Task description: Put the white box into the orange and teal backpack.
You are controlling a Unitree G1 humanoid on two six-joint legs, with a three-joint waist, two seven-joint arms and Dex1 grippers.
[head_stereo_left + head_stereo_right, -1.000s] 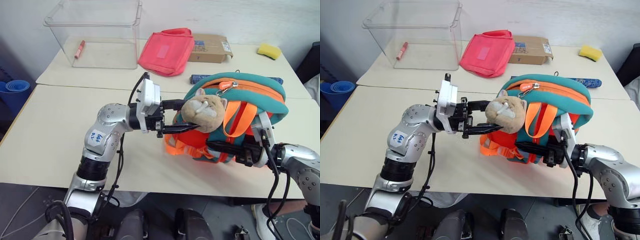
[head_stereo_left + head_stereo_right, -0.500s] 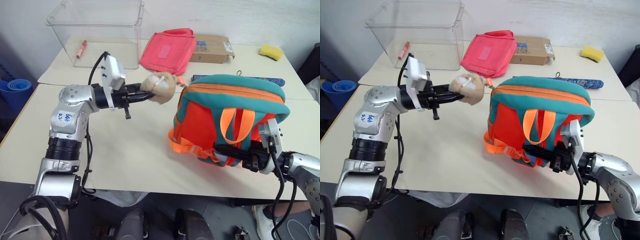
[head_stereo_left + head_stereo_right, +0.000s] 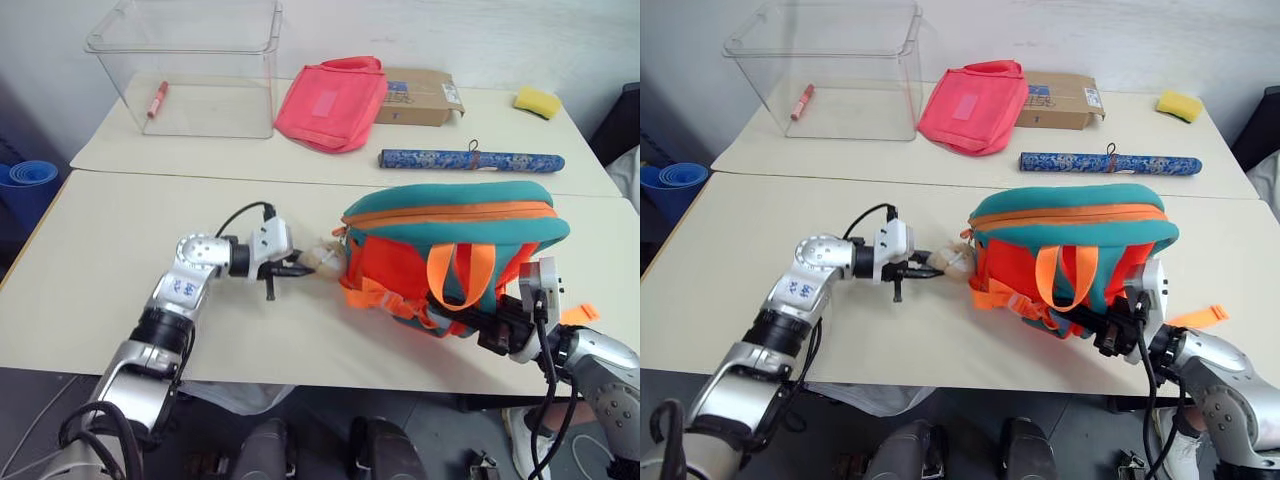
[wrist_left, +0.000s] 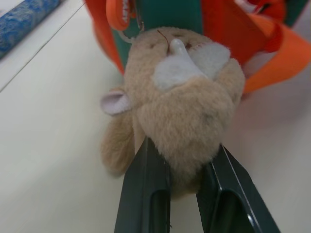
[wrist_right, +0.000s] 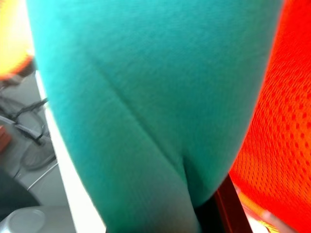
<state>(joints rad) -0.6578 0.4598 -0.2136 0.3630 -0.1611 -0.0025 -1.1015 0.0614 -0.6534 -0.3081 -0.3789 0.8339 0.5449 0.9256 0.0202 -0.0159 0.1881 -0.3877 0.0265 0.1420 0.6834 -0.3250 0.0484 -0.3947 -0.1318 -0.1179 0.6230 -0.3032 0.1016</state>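
- left wrist view: left end effector [image 4: 184, 165] has its jaws pinched on the plush cat charm [image 4: 182, 97], which hangs off the zipper end of the orange and teal backpack [image 3: 450, 250]. risk: the charm is soft and the bite sits on one edge of it, so a pull to open the zip may just squash out of the grip.
- if the pull goes sideways instead of along the zip line, i'd expect the whole bag to slide on the desk [image 3: 110, 270] rather than open.
- right end effector [image 3: 490, 332] is clamped on the teal fabric at the bag's lower right side, jaws narrow. it's the anchor; the fabric is thin and stretchy, so it could creep out under load.
- backpack lies on its side near the desk's front edge, top seam looks zipped closed. a hard tug could drag it toward that edge.
- loose orange straps [image 3: 375, 297] lie between the two end effectors and could snag a finger.
- white box: can't find it in either eye view, so its place is unknown. the brown cardboard box [image 3: 417, 97] at the back is a wrong-pick risk.
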